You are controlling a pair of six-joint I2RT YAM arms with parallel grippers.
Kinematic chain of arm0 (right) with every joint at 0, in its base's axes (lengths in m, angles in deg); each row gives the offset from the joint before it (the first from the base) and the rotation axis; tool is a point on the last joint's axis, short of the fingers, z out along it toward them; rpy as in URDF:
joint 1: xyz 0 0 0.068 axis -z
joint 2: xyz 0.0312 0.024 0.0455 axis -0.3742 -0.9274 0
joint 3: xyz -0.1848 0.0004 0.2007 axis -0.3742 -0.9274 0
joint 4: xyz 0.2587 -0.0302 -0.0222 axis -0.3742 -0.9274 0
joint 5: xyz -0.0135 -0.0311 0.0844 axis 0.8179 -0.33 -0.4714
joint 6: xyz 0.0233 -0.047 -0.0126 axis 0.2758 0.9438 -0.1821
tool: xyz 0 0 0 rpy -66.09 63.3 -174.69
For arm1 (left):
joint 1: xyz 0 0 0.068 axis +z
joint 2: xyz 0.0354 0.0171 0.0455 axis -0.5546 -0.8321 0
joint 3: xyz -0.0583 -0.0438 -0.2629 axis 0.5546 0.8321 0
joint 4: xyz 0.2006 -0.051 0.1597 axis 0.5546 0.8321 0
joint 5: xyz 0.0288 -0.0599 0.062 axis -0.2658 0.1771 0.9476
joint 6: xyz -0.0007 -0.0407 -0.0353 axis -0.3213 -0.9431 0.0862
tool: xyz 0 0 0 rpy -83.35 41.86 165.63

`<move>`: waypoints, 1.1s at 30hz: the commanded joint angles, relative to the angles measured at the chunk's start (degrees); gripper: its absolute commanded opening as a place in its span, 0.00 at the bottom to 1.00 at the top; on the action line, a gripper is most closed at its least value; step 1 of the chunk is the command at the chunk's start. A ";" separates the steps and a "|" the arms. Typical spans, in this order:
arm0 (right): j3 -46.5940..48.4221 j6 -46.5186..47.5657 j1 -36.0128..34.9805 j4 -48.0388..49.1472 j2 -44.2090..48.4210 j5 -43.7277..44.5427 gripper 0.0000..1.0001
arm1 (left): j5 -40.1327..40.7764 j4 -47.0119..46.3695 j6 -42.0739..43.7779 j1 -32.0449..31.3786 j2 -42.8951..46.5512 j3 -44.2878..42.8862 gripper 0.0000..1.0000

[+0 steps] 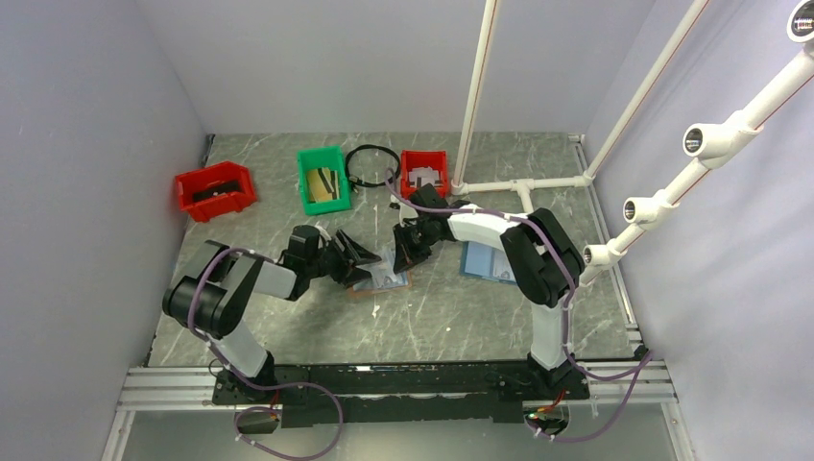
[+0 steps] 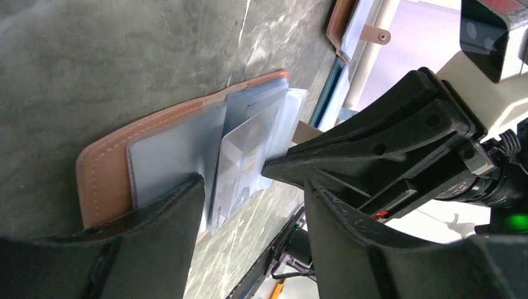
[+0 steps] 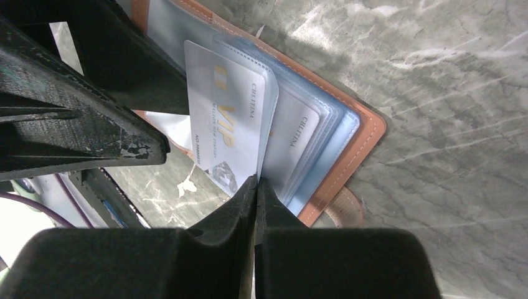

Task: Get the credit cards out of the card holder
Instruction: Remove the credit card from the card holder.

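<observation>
The left gripper [image 2: 230,176], jaws wide apart, closes in on the free edge of a pale VIP credit card in the card holder [image 3: 368,128] at mid-table. Just beyond, the right gripper [image 3: 255,187] is pinched closed on the edge of the card's clear pocket, likely to hold it steady while the left gripper draws the card out.

Bins, three: red bin [image 1: 219,210] far left, green bin [image 1: 304,181], second red bin [image 1: 424,155] far centre; holders, two: brown card holder [image 3: 372,128] centre, blue holder [image 1: 478,261] right; credit cards [image 3: 225,124] with readable print, two; black cable ring [image 1: 372,165], one.
</observation>
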 commanded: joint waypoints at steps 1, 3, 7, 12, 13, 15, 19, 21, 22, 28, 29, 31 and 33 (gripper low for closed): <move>0.13 2.94 -0.29 -1.74 -3.55 7.57 0.03 | 0.88 1.62 0.96 -0.58 -2.14 -1.04 0.65; 0.21 2.93 -0.29 -1.68 -3.74 7.10 0.03 | 0.84 1.83 0.95 -0.73 -2.87 -1.23 0.62; 0.18 2.68 -0.33 -1.58 -3.98 6.16 0.03 | -0.09 -1.41 -0.03 -0.84 -5.19 -0.95 0.56; 0.19 2.67 -0.38 -1.58 -4.12 5.78 0.02 | -2.19 -9.98 -1.61 -0.95 -8.91 -0.42 0.29; 0.15 2.67 -0.33 -1.57 -4.10 5.68 0.02 | -2.80 -11.68 -1.96 -0.95 -9.84 -0.44 0.21; 0.15 2.67 -0.38 -1.57 -4.15 5.69 0.02 | -4.06 -15.01 -2.67 -0.95 -11.75 -0.24 0.07; 0.06 2.76 -0.38 -1.59 -3.85 6.45 0.03 | -4.98 -15.45 -1.66 -0.75 -11.96 0.30 0.00; -0.03 2.76 -0.28 -1.57 -3.58 7.06 0.04 | -4.86 -10.87 0.83 -0.33 -9.52 0.52 0.00; -0.03 2.76 -0.22 -1.59 -3.48 7.18 0.04 | -4.79 -8.72 1.98 -0.01 -8.00 0.65 0.00; 0.22 2.93 -0.12 -1.81 -4.02 7.08 0.01 | -5.59 5.93 8.86 1.71 -0.14 -0.18 0.00; 0.30 2.93 -0.16 -1.83 -4.07 6.99 0.01 | -5.77 8.50 10.35 1.84 0.67 -0.75 0.00; 0.24 3.02 -0.11 -1.84 -3.95 6.90 0.01 | -6.36 11.67 12.60 2.30 2.05 -1.08 0.00; 0.11 3.15 -0.11 -1.75 -3.75 6.75 0.01 | -7.19 13.82 13.96 3.06 3.37 -0.90 0.00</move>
